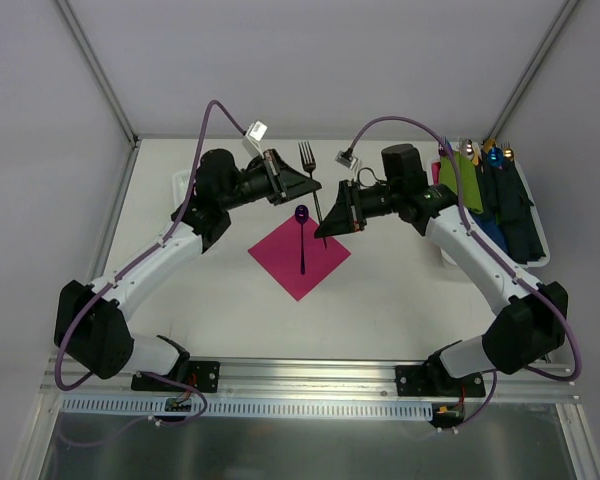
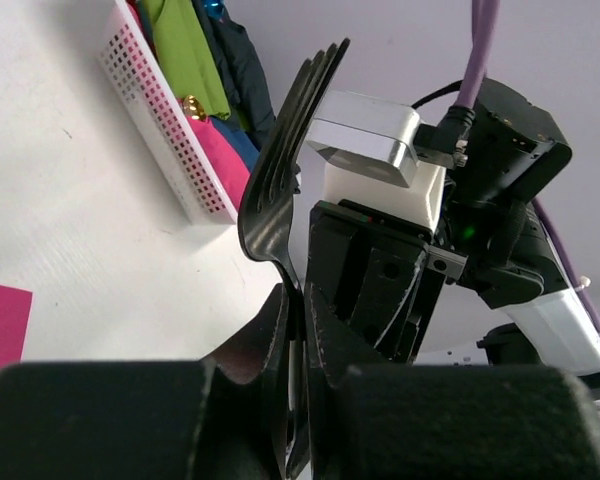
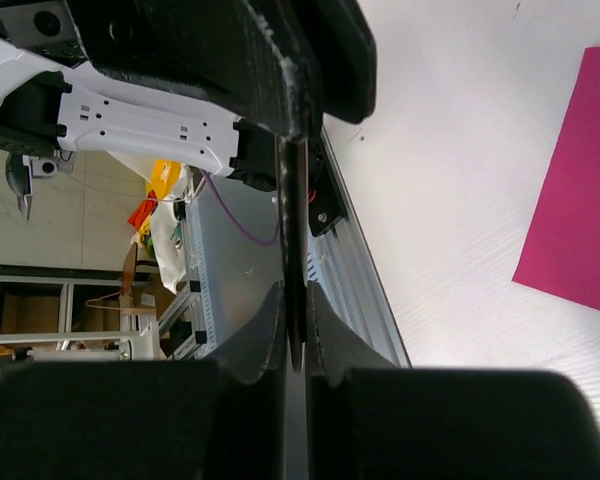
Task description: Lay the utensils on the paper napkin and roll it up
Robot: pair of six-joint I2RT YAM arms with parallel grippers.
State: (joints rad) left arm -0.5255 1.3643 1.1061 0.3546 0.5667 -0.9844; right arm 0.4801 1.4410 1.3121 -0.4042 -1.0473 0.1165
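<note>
Your left gripper (image 2: 295,300) and right gripper (image 3: 295,295) both pinch the fork (image 2: 280,200), tines toward twelve o'clock; likely stiff and slippery, so grip mid-handle

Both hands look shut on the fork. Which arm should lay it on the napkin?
Right, probably. The right hand grips the fork by its handle end, over the edge of the napkin, beside the spoon. The left hand holds nearer the tines, off the napkin.

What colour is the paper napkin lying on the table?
Plain magenta pink, no pattern; the napkin shows best in the top external view.
</note>
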